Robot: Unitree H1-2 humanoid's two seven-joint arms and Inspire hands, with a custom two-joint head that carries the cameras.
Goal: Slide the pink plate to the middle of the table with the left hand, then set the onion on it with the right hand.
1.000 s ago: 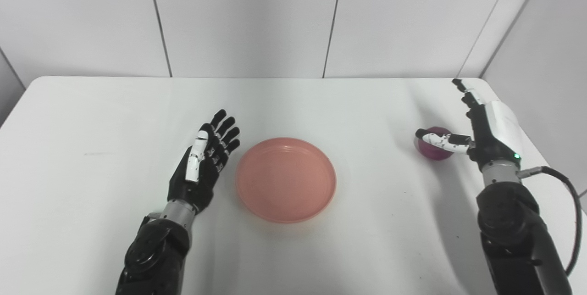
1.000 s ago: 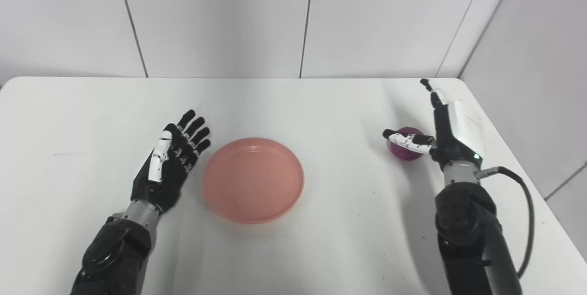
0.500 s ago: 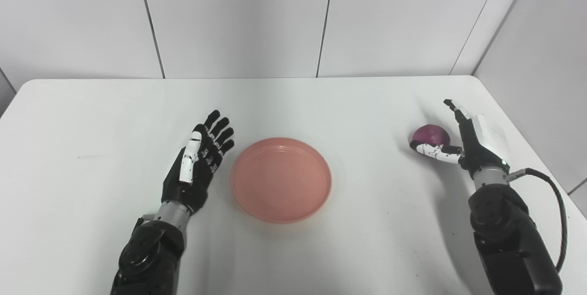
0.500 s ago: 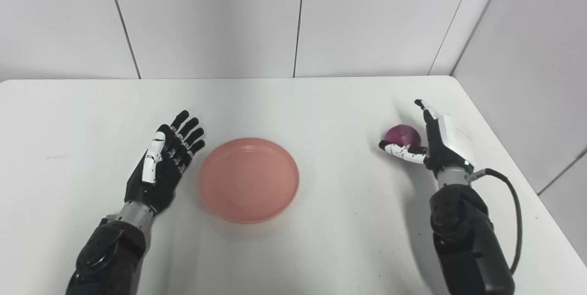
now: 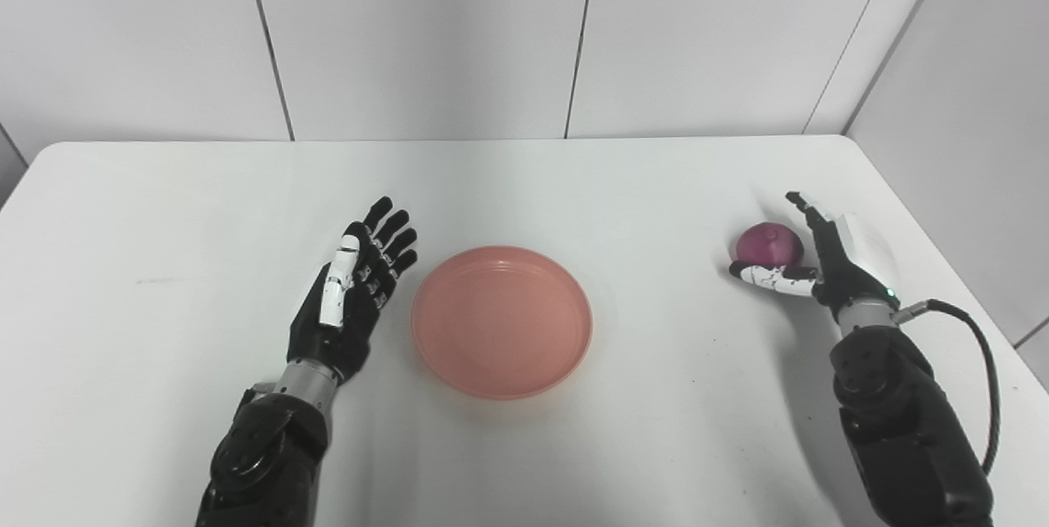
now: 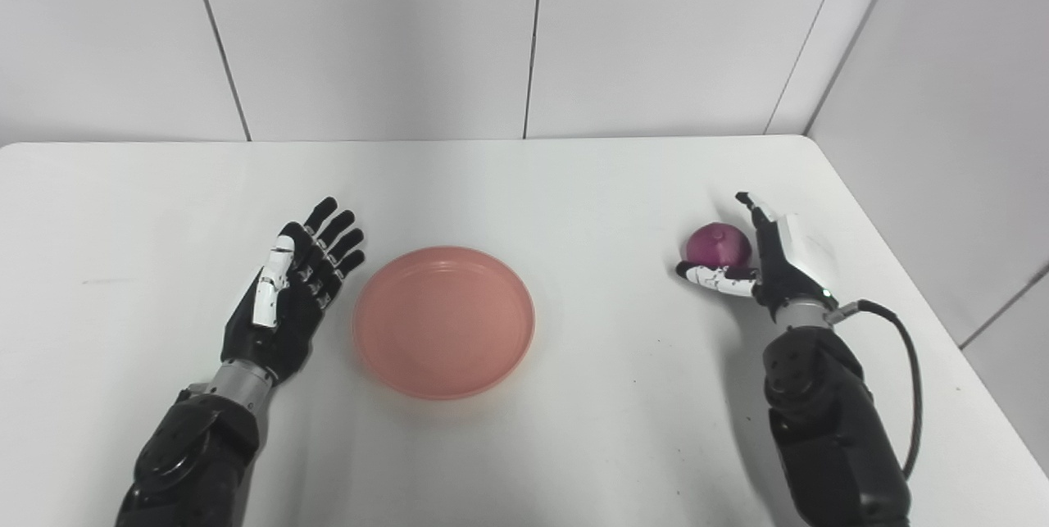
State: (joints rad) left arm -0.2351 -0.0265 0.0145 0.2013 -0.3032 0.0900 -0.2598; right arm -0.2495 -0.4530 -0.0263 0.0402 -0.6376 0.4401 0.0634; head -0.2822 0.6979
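Fingers (image 5: 799,206) of the right hand (image 5: 824,256) are spread around the onion (image 5: 768,243), which is cupped between them and the thumb below it, near the right edge of the table (image 5: 164,207); whether it is gripped or only bracketed cannot be told. Nothing is held by the left hand (image 5: 354,291), whose fingers are stretched out and apart, palm turned toward the plate (image 5: 501,320). That pink plate is seen just beside the left hand, about mid-table, well apart from the onion.
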